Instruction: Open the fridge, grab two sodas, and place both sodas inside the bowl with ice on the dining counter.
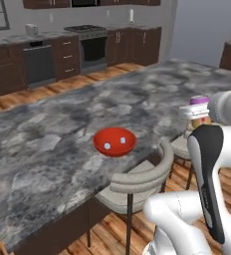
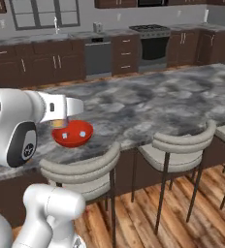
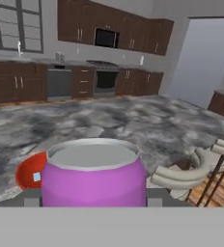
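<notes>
Gripper [image 3: 93, 205] grasping purple soda [image 3: 93, 176] between its fingers; red bowl [image 3: 29, 170] on counter [image 3: 133, 120] just beyond, left.

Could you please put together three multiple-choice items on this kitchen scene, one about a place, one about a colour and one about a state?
1. Where does the red bowl stand?
A. on the dining counter
B. on a stool
C. on the floor

2. What colour is the can seen close up in the hand view?
A. green
B. purple
C. yellow

3. What is the state of the claw?
A. open, nothing in it
B. resting inside the bowl
C. shut on the can

Answers: 1 A, the bowl sits on the marbled slab near its front edge. 2 B, its side is purple under a pale top. 3 C, the can sits right at the claw in the hand view, with the bowl partly behind it.
</notes>
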